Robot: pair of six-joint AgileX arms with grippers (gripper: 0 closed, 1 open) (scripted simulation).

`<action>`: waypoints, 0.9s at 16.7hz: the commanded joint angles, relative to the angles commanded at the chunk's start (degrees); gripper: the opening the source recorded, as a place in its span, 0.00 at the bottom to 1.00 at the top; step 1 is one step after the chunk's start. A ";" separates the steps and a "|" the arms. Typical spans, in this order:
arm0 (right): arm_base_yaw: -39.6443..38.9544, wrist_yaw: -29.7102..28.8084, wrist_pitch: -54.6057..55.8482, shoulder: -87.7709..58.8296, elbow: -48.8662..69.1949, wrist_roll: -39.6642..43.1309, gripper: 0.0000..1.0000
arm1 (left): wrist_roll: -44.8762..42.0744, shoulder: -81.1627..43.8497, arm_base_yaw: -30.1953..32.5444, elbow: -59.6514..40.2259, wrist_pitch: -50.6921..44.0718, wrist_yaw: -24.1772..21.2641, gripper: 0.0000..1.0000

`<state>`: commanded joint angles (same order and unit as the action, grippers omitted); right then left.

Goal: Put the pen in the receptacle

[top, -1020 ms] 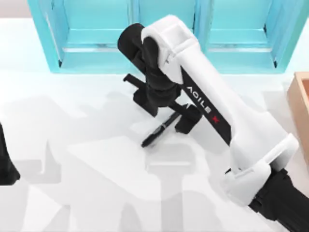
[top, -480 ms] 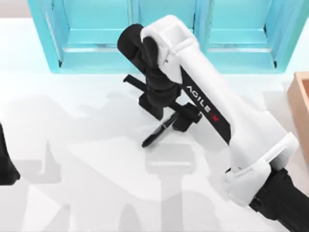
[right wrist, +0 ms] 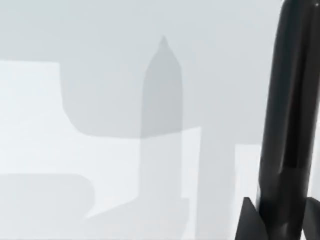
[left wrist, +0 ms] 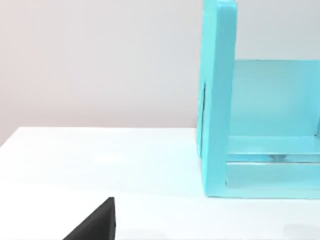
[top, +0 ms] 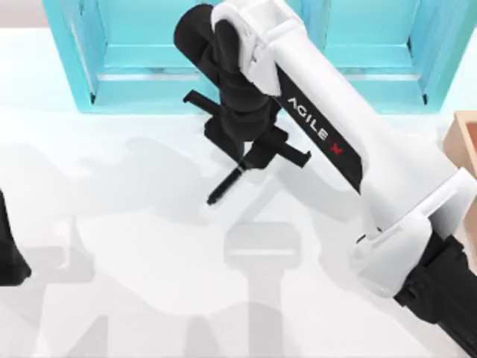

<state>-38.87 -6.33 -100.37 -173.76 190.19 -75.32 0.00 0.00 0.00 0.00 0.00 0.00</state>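
Note:
The pen point(top: 227, 183), slim and black, hangs tilted above the white table, its tapered tip pointing to the front left. My right gripper point(top: 256, 158) is shut on the pen's upper end, in front of the teal cabinet. In the right wrist view the pen point(right wrist: 286, 120) runs as a dark rod away from the gripper point(right wrist: 280, 225), with a black fingertip point(right wrist: 248, 220) beside it and shadows on the table beyond. The receptacle point(top: 466, 145), a tan open box, sits at the table's right edge. My left gripper point(top: 7, 257) is parked at the left edge.
A teal cabinet point(top: 149, 52) with open compartments spans the back of the table; its side wall point(left wrist: 217, 100) also stands in the left wrist view. The right arm's white link point(top: 350, 142) crosses the table's right half.
My right gripper closed on the pen and lifted it off the table, shifting a little left and toward the back. The left arm has not moved.

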 joint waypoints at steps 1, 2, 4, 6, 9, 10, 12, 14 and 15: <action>0.06 0.03 0.75 2.68 -3.90 -0.04 0.00 | 0.00 0.00 0.00 0.00 0.00 0.00 1.00; 0.13 0.06 1.50 5.39 -7.85 -0.08 0.00 | 0.00 0.00 0.00 0.00 0.00 0.00 1.00; 0.25 0.12 2.94 10.59 -15.08 -0.19 0.00 | 0.00 0.00 0.00 0.00 0.00 0.00 1.00; 0.31 0.18 4.10 14.80 -20.16 -0.31 0.00 | 0.00 0.00 0.00 0.00 0.00 0.00 1.00; 0.32 0.22 4.90 17.67 -23.20 -0.46 0.00 | 0.00 0.00 0.00 0.00 0.00 0.00 1.00; 0.32 0.22 4.90 17.67 -23.20 -0.46 0.00 | 0.00 0.00 0.00 0.00 0.00 0.00 1.00; 0.21 0.22 4.79 17.61 -23.03 -0.52 0.00 | 0.00 0.00 0.00 0.00 0.00 0.00 1.00; 0.78 0.11 5.04 18.33 -23.62 -0.28 0.00 | 0.00 0.00 0.00 0.00 0.00 0.00 1.00; 1.78 -0.07 5.45 19.55 -24.63 0.11 0.00 | 0.00 0.00 0.00 0.00 0.00 0.00 1.00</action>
<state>-37.10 -6.40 -94.92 -154.21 165.56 -75.21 0.00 0.00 0.00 0.00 0.00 0.00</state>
